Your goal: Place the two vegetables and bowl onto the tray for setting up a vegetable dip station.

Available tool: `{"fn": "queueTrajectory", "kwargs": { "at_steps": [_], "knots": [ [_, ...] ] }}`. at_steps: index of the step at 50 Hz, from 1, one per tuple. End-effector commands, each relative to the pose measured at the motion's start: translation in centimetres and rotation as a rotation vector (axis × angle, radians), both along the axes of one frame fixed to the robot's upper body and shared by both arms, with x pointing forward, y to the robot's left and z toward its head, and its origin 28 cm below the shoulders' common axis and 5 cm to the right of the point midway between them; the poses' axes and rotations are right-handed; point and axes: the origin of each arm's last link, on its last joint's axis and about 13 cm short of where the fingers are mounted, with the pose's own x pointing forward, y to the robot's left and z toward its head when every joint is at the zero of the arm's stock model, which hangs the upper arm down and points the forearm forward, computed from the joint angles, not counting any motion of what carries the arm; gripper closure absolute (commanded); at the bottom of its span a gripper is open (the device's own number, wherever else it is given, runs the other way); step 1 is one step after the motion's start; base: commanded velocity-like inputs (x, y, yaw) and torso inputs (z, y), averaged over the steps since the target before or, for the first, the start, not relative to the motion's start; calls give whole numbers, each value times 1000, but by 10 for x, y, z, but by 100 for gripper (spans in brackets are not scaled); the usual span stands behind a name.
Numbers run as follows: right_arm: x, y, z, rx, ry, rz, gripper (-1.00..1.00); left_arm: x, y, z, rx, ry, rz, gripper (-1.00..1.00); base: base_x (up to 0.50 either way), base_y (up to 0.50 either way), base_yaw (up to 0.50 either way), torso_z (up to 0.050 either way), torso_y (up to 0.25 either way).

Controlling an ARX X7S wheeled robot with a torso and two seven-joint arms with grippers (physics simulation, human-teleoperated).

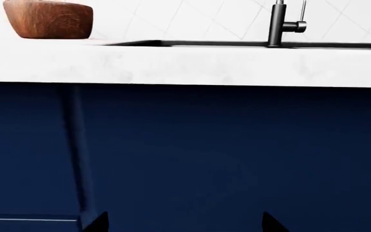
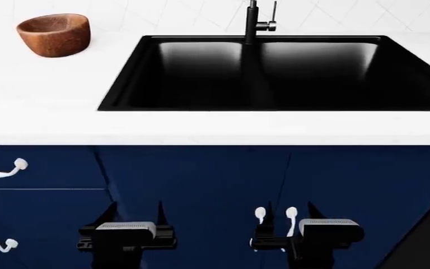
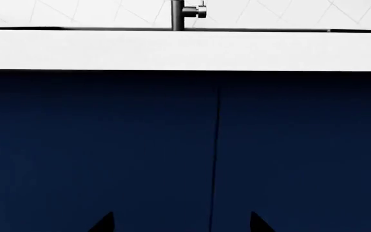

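Bowl (image 2: 54, 35) of reddish-brown wood stands upright on the white tabletop (image 2: 43, 106), at the far left in the head view, well apart from the black double sink (image 2: 275, 70) to its right. It touches nothing else. The left wrist view shows the same bowl (image 1: 49, 19) on the tabletop (image 1: 185, 65), with the sink rim and the dark faucet (image 1: 279, 24) farther along. In the head view the faucet (image 2: 254, 21) rises behind the sink's middle, against a white tiled wall.

Below the tabletop run navy cabinet fronts (image 2: 200, 179) with white handles (image 2: 2, 168) at the left. Both arms hang low before these fronts, well below the tabletop edge. The left gripper (image 2: 135, 208) has its jaws spread apart and empty; in the left wrist view only the two dark fingertips (image 1: 98, 223) show, wide apart against the blue. The right gripper (image 2: 290, 212) likewise has its jaws released and empty, with a pair of white handles just beside it; its tips (image 3: 105, 222) also stand apart in the right wrist view, where the faucet (image 3: 179, 12) shows above the tabletop edge.

Carrot, cucumber and tray are out of view in all three pictures.
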Motion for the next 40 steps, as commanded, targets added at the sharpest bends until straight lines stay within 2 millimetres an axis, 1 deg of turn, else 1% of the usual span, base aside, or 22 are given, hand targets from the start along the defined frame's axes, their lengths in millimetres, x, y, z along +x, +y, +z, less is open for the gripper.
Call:
{"fn": "queueTrajectory", "kwargs": {
  "at_steps": [1, 40],
  "knots": [
    [0, 0, 0, -1, 1, -1, -100, -1, 0, 1, 0, -1, 1, -100, 0, 500, 0, 0, 0],
    [-1, 0, 0, 0, 0, 0, -100, 0, 1, -1, -4, -6, 4, -100, 0, 500, 0, 0, 0]
  ]
}}
